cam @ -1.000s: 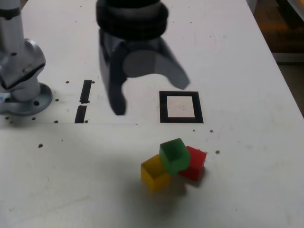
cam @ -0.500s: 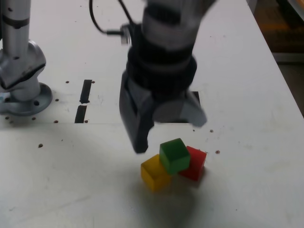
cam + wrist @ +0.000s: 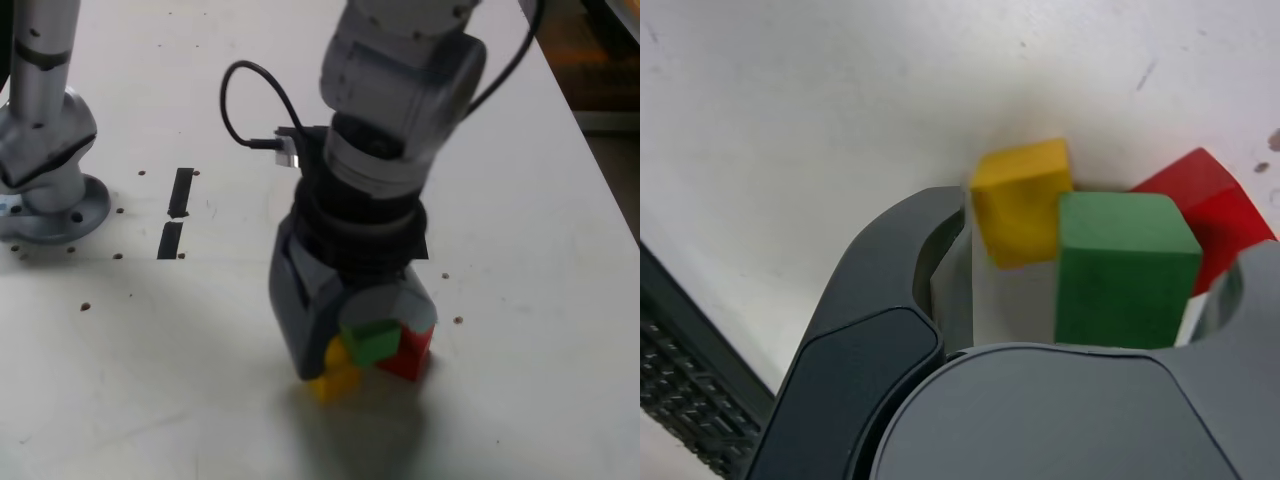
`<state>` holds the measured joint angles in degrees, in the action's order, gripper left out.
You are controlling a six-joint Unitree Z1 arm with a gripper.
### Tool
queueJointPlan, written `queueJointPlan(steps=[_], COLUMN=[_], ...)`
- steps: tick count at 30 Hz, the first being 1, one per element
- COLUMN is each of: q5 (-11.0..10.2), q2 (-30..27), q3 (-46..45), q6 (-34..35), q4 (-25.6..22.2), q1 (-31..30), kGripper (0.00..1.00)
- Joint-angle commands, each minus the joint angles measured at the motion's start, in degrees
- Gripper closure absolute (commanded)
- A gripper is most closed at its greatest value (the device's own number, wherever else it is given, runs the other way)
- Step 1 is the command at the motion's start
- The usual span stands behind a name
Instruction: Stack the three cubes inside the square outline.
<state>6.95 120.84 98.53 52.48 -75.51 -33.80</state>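
I have my gripper (image 3: 368, 342) open wide around the green cube (image 3: 371, 342), both jaws apart from it.
On my exterior view, the yellow cube (image 3: 337, 385) lies at about seven o'clock from the green one and the red cube (image 3: 408, 356) at about four; the green one looks raised, overlapping both. The fingers straddle it, one reaching over part of the yellow cube, and I can't tell whether they touch anything. My arm (image 3: 385, 130) hides most of the square outline (image 3: 421, 247), whose visible edge shows at about one o'clock from the cubes. Two black strips (image 3: 181, 190) lie toward ten o'clock.
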Motion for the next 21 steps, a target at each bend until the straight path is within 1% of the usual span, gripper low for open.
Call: queueJointPlan(steps=[1,7,10,16,19,21], q5=[-0.5,-1.9,-1.9,-2.2,-2.4,-3.0], q2=[0.5,1.2,1.5,1.4,1.2,0.8], q3=[0.7,1.5,1.5,1.6,1.6,1.7], q6=[0.0,0.0,0.0,0.0,-0.2,-0.2], q4=[-0.4,-0.9,-0.9,0.1,0.6,0.4], q1=[0.1,0.3,0.5,0.7,0.7,0.7], kGripper=[0.2,0.35,0.43,0.62,0.66,0.68])
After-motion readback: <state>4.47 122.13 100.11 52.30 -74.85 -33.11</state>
